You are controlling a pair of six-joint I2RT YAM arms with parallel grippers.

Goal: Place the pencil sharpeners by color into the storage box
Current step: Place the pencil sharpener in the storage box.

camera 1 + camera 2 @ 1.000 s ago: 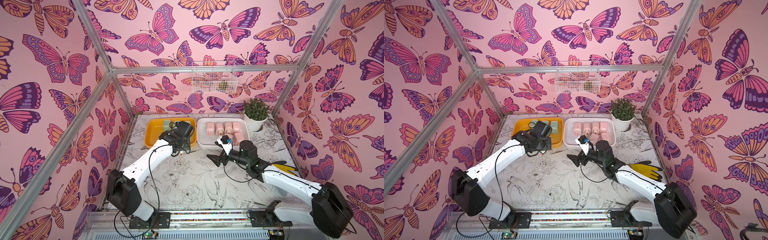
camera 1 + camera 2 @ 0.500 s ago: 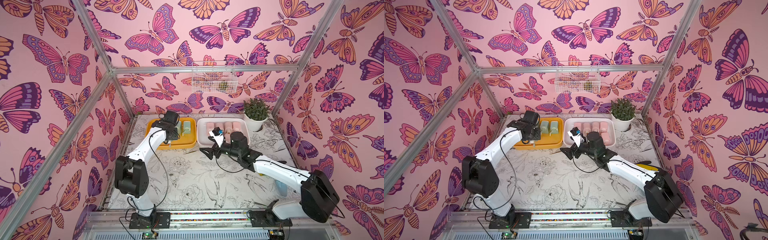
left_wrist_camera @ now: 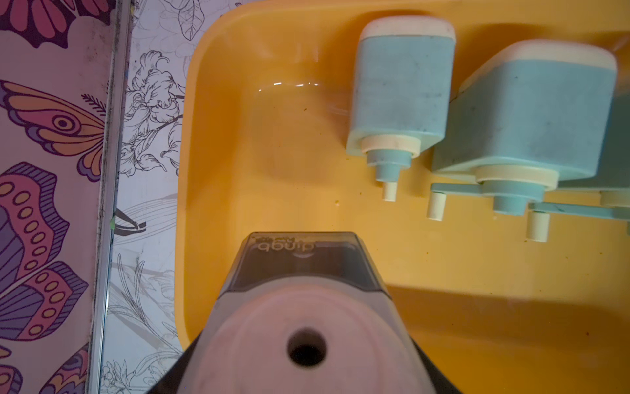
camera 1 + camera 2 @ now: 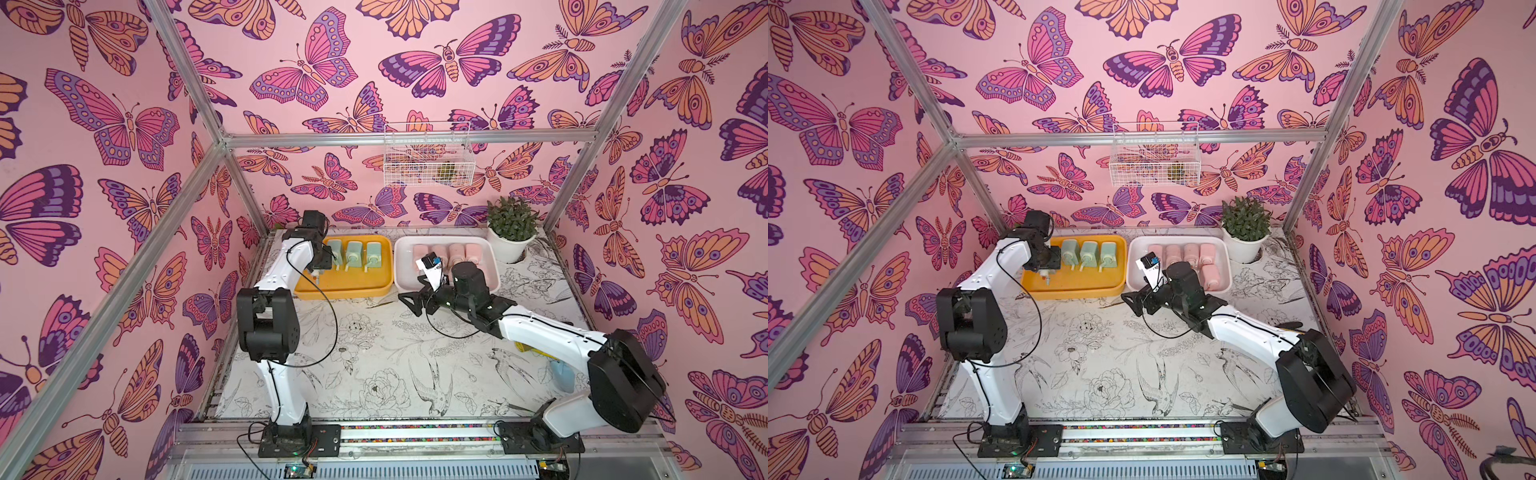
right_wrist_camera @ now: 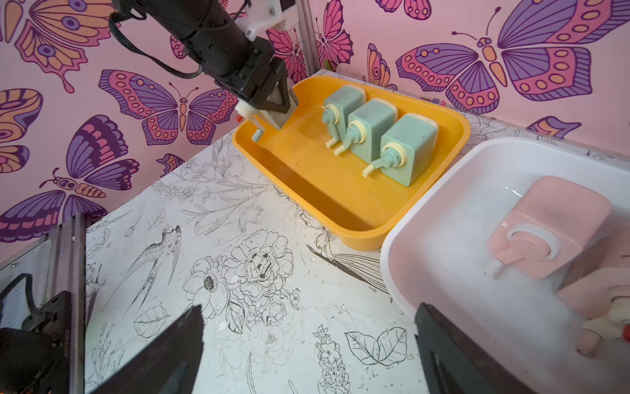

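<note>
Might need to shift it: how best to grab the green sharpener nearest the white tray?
Probably from above, jaws on the sharpener's flat sides, clear of the crank. It stands upright; the side facing the white tray is free, though the neighbour crowds the other.

1. In the left wrist view my held sharpener (image 3: 306, 327) fills the near edge, blurred and cut off; I can't see the fingers on it.
2. In both top views the right arm hides part of the white bin (image 4: 494, 266).
3. The wire basket (image 4: 426, 153) holds contents too small to identify.
4. The pale blue item (image 4: 562, 374) is half hidden behind the right arm.
</note>
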